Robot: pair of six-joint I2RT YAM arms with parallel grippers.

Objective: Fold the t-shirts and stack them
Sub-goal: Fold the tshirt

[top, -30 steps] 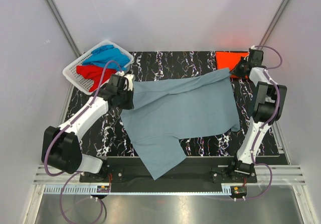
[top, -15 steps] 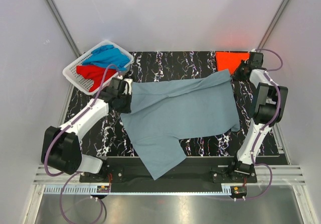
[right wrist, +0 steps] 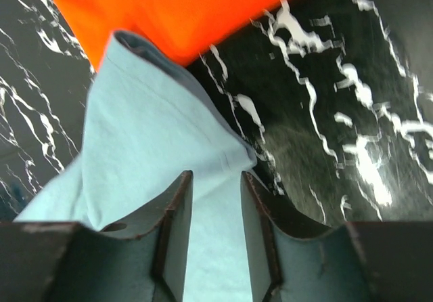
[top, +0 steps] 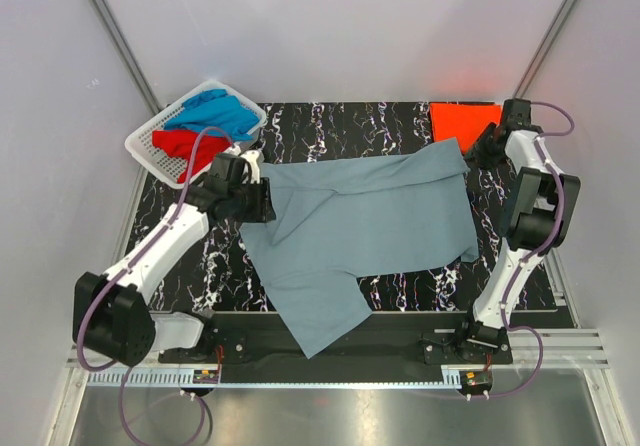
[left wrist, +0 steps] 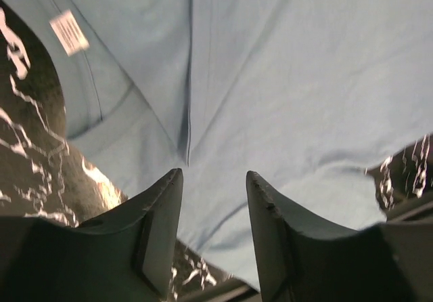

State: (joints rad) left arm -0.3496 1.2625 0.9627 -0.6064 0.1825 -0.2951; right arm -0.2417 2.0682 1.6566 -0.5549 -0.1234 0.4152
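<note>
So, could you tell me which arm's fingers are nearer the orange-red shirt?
Right. The right fingers sit beside the orange-red shirt; the left fingers are far off, near the basket.

Work enclosure: plain white wall panels (top: 330, 26) close the back and both sides, with slanting grey metal struts (top: 114, 36) at the corners. A black tabletop (top: 330, 126) veined in white fills the middle under soft, even light. A slotted aluminium rail (top: 330, 374) and a brushed steel sheet (top: 330, 416) border its near edge.

White slotted basket (top: 150, 151) at far-left corner of black marbled tabletop (top: 340, 126).
</note>
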